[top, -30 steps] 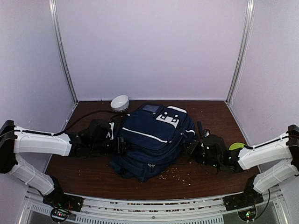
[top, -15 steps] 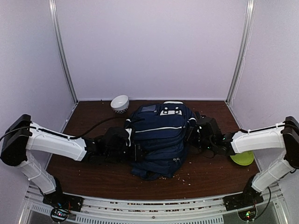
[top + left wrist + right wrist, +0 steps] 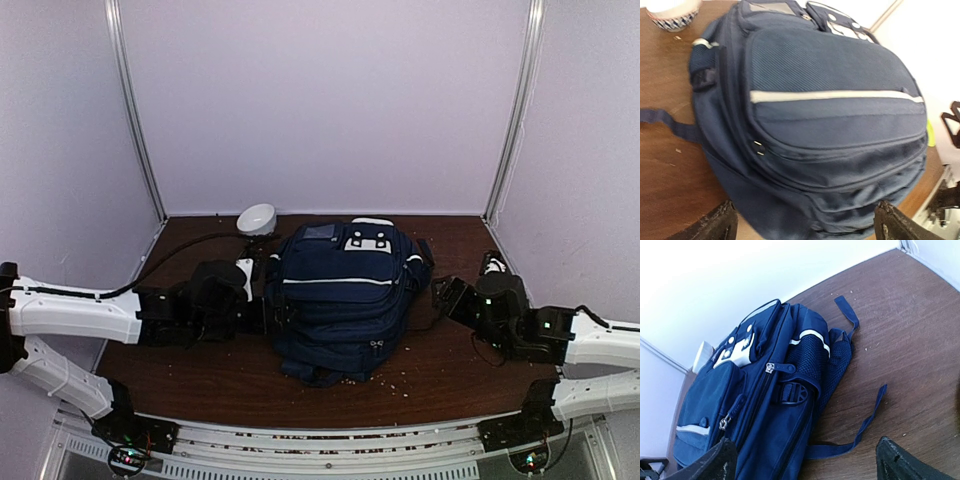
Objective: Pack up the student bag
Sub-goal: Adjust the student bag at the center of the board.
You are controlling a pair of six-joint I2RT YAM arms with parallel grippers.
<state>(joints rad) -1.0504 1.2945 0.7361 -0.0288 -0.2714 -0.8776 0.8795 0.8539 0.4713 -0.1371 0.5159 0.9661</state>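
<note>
**benchlurker:** Where's the backpack sitting on your feed right now?

**yam_op:** Pretty much dead centre of the bench (image 3: 455, 375). I've got the backpack (image 3: 340, 290) lying flat with the front pocket facing up. The white buckle patch (image 3: 368, 240) is at its 12 o'clock end and the bottom points to 6, back toward the arm bases. There's a white stripe (image 3: 835, 95) running across the front. One loose strap (image 3: 860, 430) trails out on the wood at its 3 o'clock side, next to the mesh side pocket (image 3: 812, 360).

**benchlurker:** And the arms? Holding anything?

**yam_op:** Nope, as far as I can see. The left end effector (image 3: 802, 227) is at the bag's 9 o'clock and right up against that side. Its fingers are spread wide with the bag filling my wrist cam. I honestly can't tell whether the tips are brushing the fabric, but they aren't clamped on it. The right end effector (image 3: 807, 460) is at 3 o'clock and a bit clear of the bag. Its fingers are also wide apart, with the bag's side, bare wood and that strap in view between them.

**benchlurker:** Anything else on there?

**yam_op:** A white bowl (image 3: 257, 219) at about 11 o'clock from the bag, near the back wall. There are also crumbs (image 3: 390, 378) scattered on the wood around 5 o'clock.
</note>
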